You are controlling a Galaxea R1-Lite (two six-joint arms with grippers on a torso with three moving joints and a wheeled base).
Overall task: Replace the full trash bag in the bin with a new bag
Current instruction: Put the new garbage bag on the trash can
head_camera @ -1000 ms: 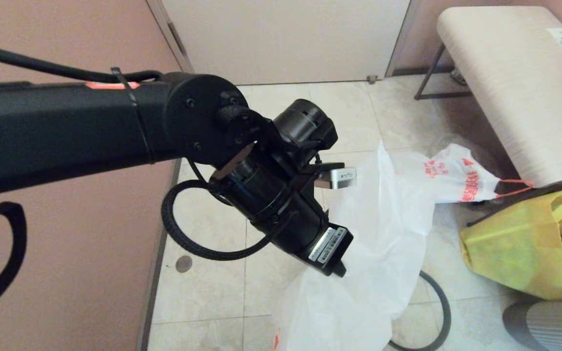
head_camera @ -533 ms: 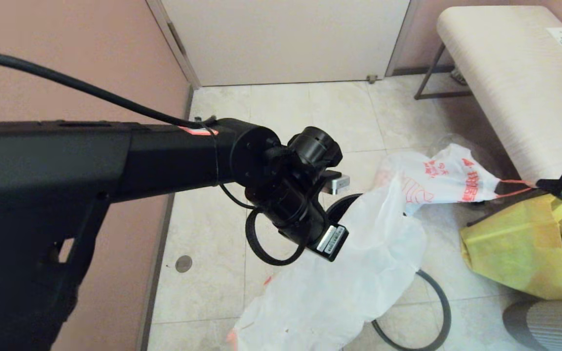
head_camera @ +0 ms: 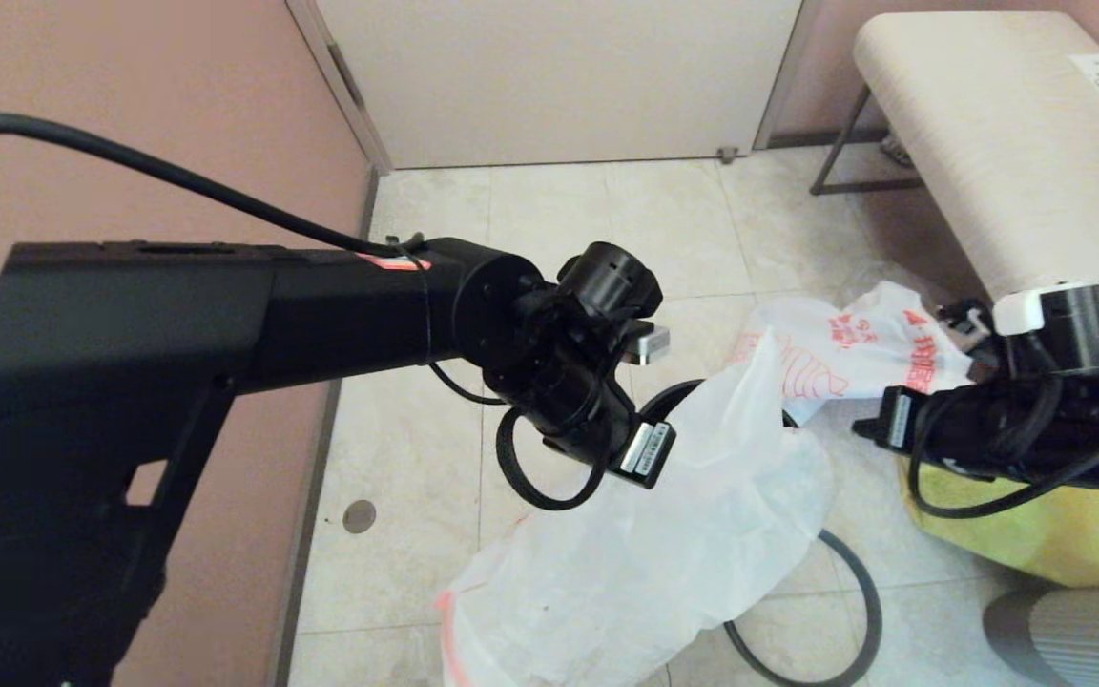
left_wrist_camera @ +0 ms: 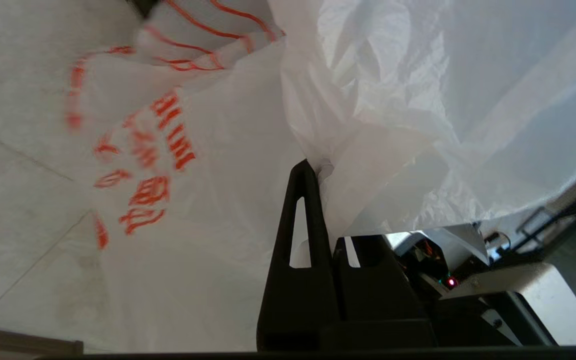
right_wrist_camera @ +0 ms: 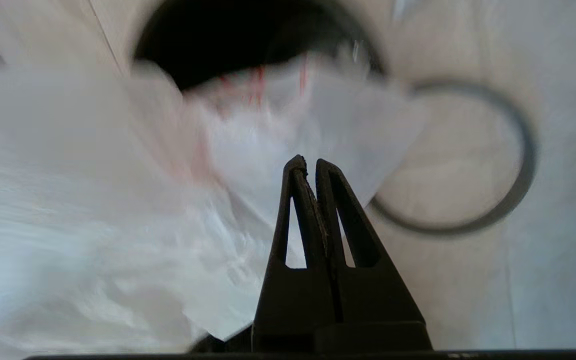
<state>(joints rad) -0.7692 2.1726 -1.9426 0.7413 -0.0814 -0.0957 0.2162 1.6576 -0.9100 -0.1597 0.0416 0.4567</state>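
My left gripper point(left_wrist_camera: 318, 167) is shut on a fold of the plain white new bag point(head_camera: 664, 563), which hangs from it down to the floor. In the head view the wrist hides the fingers. The black bin point(right_wrist_camera: 248, 45) stands just behind the new bag, which covers most of it; only an arc of its mouth point(head_camera: 669, 396) shows. A dark grey hoop point(head_camera: 860, 582) lies flat on the tiles beside it. The red-printed full bag point(head_camera: 864, 348) lies on the floor beyond. My right gripper point(right_wrist_camera: 310, 162) is shut and holds nothing, hovering near the new bag's right side.
A yellow shopping bag point(head_camera: 1017, 534) sits under my right arm point(head_camera: 1007, 429). A cream bench point(head_camera: 988, 143) stands at the back right, a door point(head_camera: 559, 76) at the back, a pink wall point(head_camera: 130, 95) on the left. A grey ribbed object point(head_camera: 1074, 634) is at the lower right.
My left arm has come down and the new bag has sunk and spread toward the floor. My right arm has swung in from the right edge toward the bag.
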